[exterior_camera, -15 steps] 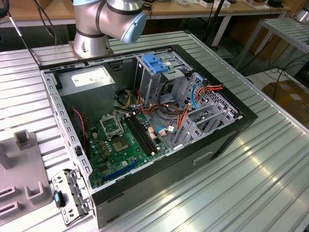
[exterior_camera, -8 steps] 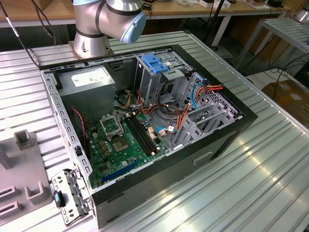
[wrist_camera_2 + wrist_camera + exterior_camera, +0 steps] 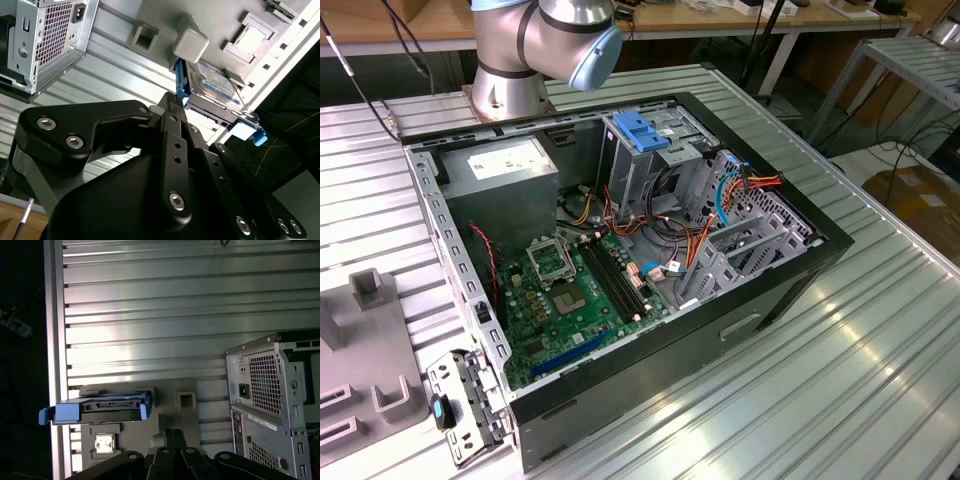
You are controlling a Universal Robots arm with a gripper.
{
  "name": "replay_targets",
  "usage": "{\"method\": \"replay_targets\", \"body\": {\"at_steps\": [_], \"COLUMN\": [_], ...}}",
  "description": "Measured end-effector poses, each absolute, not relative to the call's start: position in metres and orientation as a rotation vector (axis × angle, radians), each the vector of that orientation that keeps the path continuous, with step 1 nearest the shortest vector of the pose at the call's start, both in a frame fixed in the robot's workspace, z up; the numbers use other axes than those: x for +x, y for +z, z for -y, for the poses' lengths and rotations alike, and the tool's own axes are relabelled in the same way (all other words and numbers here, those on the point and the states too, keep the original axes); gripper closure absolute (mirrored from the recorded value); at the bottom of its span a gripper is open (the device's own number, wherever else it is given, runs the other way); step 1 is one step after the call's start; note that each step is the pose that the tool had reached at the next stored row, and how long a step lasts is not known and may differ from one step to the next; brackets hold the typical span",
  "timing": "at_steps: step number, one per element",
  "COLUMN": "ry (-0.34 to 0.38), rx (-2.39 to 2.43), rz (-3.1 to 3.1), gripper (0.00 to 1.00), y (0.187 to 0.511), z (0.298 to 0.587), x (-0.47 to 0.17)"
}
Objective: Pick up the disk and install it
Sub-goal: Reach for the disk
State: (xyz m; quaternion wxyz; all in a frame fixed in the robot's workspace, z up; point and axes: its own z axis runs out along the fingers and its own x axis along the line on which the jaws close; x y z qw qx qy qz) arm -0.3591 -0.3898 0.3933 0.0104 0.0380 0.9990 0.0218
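Observation:
The disk (image 3: 100, 410) rests on a grey fixture plate (image 3: 172, 390), its dark body framed by bright blue rails and end tabs. In the second wrist view the disk (image 3: 216, 82) shows its labelled silver face, with a blue rail along one side. My gripper (image 3: 173, 433) hovers above the plate, off to one side of the disk and not touching it. Its black fingers (image 3: 172, 107) are together with nothing between them.
The open computer case (image 3: 800, 270) lies on the ribbed metal table (image 3: 840, 380), with the motherboard, cables and a tall drive cage topped by a light-blue latch plate (image 3: 642, 130). The case's rear with the power supply grille (image 3: 267, 385) is close to the fixture plate. Grey blocks (image 3: 190, 42) stand on the plate.

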Motion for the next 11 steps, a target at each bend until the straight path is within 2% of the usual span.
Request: {"method": "replay_targets", "body": {"at_steps": [11], "ry": [0.068], "rx": [0.118], "rz": [-3.118], "gripper": [0.89], "y": [0.393], "z": [0.389], "x": [-0.370]}}
